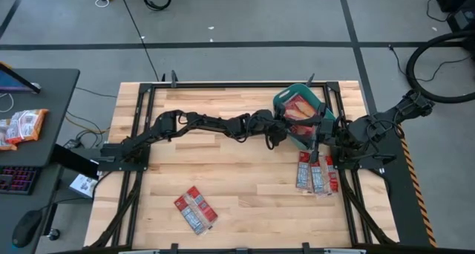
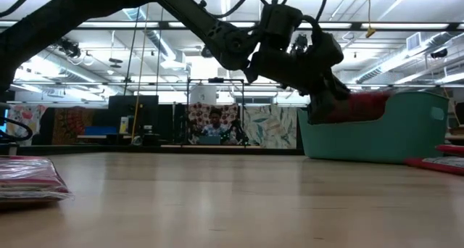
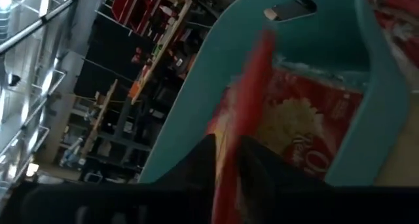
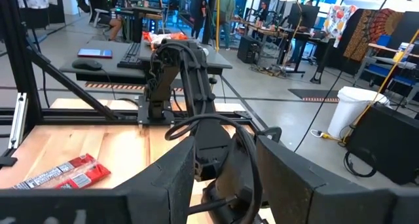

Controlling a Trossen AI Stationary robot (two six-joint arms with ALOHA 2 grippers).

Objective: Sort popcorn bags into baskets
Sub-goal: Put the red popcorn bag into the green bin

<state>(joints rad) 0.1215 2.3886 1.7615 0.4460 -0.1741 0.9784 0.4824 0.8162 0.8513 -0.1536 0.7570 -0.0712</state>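
While the left gripper (image 1: 286, 128) hangs at the near rim of the basket (image 1: 286, 99), its fingers (image 3: 196, 162) are pinched together on a popcorn bag (image 3: 245, 112), held edge-on so the packet shows as a thin red strip. Inside the teal tub more red packets (image 1: 298, 109) lie flat, one with its printed face up right under the held bag.

Risk, as I read it: the bag sits right over the basket's side, not deep inside. Let go from here and the packet could catch the rim and tip back out onto the table (image 1: 223, 172), or land leaning against the wall. A thin flat packet gripped by one edge can also swing or slip if the arm moves sharply.

Orientation: the held bag stands on edge, its long axis running from the fingers up towards the tub's far wall with the handle cutout (image 3: 289, 9), the free end leading into the basket.

Over on the right, the right gripper (image 1: 326, 146) waits beside the tub, above a cluster of bags (image 1: 315, 174) lying side by side near the table's right edge; its jaws stand apart with nothing between them. Another pair of bags (image 1: 196, 209) lies well apart, near the front edge, towards the left
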